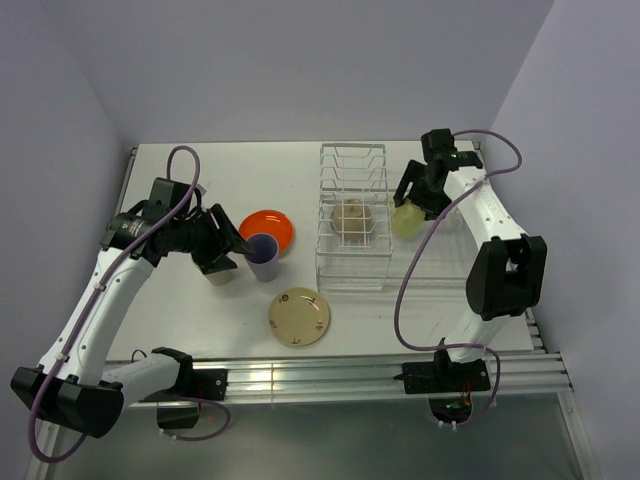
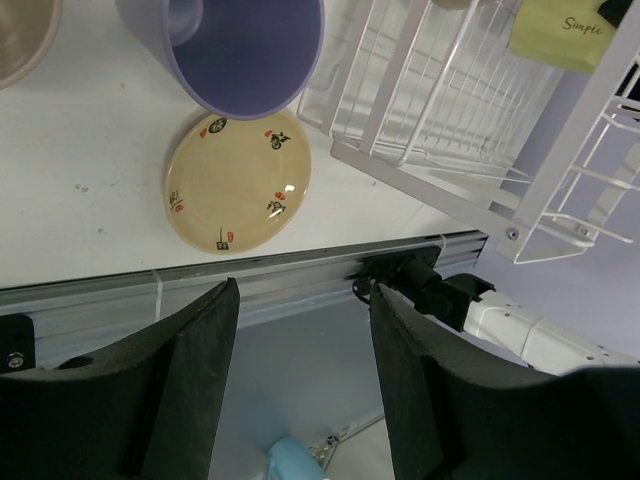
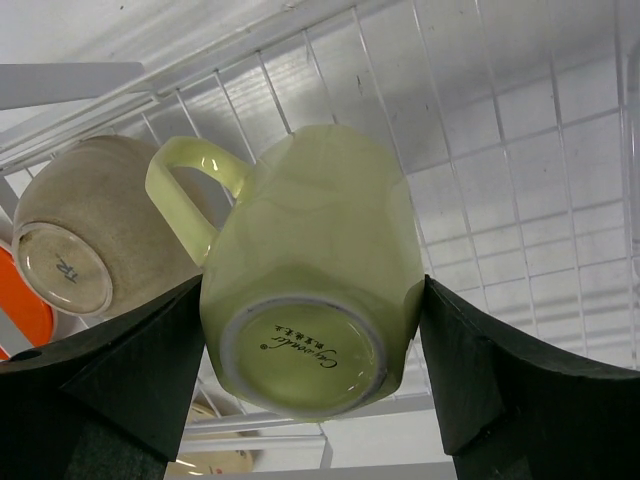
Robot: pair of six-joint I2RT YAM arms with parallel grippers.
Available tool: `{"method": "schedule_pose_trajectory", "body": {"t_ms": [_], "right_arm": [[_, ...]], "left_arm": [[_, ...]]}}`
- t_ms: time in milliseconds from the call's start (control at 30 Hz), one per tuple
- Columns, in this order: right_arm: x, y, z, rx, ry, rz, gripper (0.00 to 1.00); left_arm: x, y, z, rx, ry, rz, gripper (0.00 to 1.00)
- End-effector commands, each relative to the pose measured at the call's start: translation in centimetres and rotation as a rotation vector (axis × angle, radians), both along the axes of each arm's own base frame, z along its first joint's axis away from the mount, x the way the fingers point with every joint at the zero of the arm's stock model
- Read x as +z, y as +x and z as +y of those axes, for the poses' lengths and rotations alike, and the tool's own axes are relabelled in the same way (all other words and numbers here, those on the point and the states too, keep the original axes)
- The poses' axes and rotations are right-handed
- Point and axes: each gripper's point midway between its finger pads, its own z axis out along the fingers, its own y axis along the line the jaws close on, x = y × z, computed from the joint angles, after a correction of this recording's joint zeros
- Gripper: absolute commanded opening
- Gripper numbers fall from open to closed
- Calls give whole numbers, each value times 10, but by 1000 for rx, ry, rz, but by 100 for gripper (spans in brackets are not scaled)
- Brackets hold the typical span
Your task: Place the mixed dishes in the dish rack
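Here right jaws clamp yellow-green cup (image 3: 310,260) beside racked tan cup (image 3: 80,235); left jaws agape.

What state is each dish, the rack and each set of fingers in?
Left fingers: open, empty.
Right fingers: shut on green cup.
Green cup: held over rack, base toward wrist camera.
Tan cup: in rack, base showing.
Lavender cup: upright on table.
Bowl: upright on table.
Orange plate: flat on table.
Saucer: flat on table, face up.
Rack: one cup inside, plate slots empty.
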Motion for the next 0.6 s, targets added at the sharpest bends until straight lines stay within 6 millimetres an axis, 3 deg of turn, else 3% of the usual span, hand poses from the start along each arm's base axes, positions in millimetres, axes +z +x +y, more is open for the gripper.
{"method": "schedule_pose_trajectory", "body": {"t_ms": [0,300,567], "right_arm": [[29,27,9,40,-15,-147,0],[22,41,15,53,-57,-129,0],[13,41,18,55,-93,-105,1]], "left_arm": [[-3,6,0,11,2,-19,61],[-16,7,-3,26,9,20,63],[-34,2,-4,27,48,76,65]]}}
